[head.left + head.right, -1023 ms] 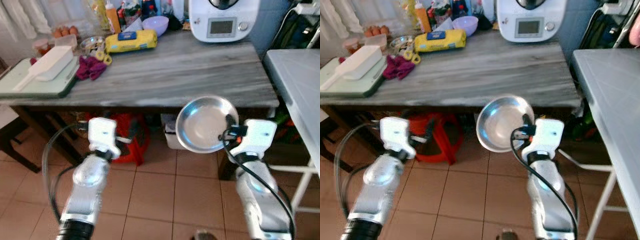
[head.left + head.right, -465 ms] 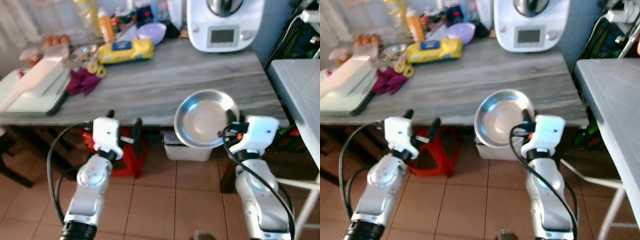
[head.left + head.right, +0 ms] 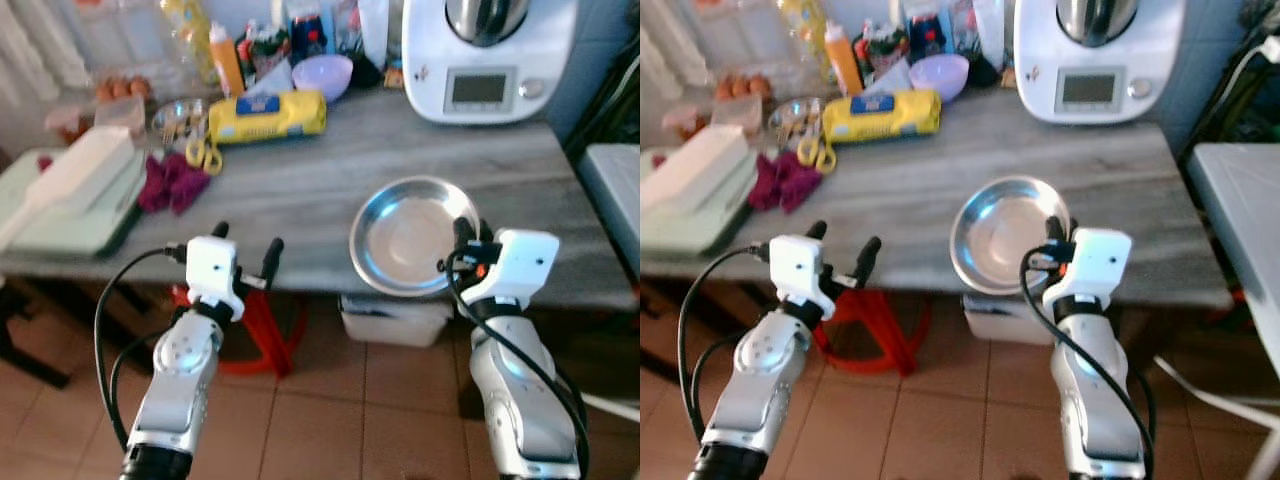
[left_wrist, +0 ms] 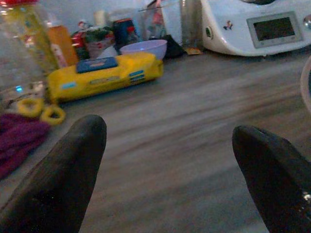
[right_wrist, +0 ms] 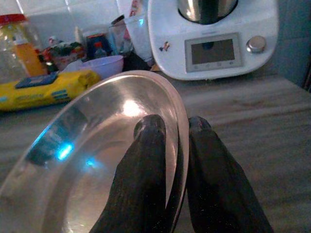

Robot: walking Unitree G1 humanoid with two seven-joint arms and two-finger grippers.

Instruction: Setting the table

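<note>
The right gripper (image 3: pixel 465 237) is pinching the rim of a shiny metal plate (image 3: pixel 412 235), one black finger inside the dish and one behind it, and is holding the plate tilted over the near edge of the grey wooden table (image 3: pixel 330 180). The left gripper (image 3: pixel 245 248) is hovering at that same edge with its fingers (image 4: pixel 63 170) spread wide and nothing between them. Farther back on the table are lying a yellow packet (image 3: pixel 267 114), yellow-handled scissors (image 3: pixel 203 153), a purple cloth (image 3: pixel 172 183), a lilac bowl (image 3: pixel 322 75) and a white kitchen machine (image 3: pixel 487 55).
</note>
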